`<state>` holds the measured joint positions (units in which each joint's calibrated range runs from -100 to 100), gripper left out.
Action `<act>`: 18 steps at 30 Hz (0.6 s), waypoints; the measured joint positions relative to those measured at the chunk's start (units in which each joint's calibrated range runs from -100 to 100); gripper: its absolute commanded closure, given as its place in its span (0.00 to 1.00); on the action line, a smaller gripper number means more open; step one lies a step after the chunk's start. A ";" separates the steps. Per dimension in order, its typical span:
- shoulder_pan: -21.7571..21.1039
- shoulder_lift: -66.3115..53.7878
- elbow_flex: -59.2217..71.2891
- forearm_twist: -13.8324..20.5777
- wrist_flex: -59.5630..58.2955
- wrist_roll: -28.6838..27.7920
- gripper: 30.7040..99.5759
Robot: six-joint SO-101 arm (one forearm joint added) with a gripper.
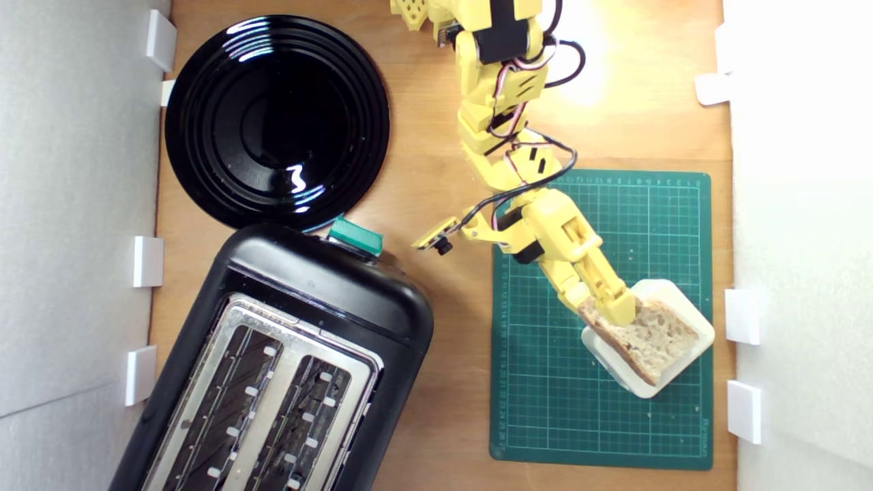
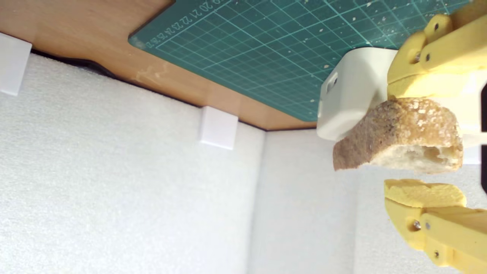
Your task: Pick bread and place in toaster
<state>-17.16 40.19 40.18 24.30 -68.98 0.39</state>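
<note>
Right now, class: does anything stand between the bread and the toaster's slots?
Nothing visible does. The bread sits between the gripper fingers over the white block; only green cutting mat and bare wooden table separate it from the toaster, whose slots look empty.

Bright yellow printed arm (image 1: pixel 508 129) with black servo blocks, looping black and red-white cables, small screws in the claw (image 2: pixel 424 139) fingers.

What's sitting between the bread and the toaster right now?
Exterior view: only green cutting mat and bare wood between bread and toaster.
</note>
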 measured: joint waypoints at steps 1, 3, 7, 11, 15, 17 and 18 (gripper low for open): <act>0.00 0.00 0.00 0.00 0.00 0.00 0.41; 0.00 0.00 0.00 -0.09 0.00 0.00 0.44; 0.00 0.00 0.00 -0.09 0.00 0.00 0.50; 0.00 0.00 0.00 -0.09 0.00 0.00 0.54; 0.00 0.00 0.00 -0.09 0.00 0.00 0.58; 0.00 0.00 0.00 -0.09 0.00 0.00 0.58; 0.00 0.00 0.00 -0.09 0.00 0.00 0.58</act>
<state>-17.16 40.19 40.18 24.21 -68.98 0.39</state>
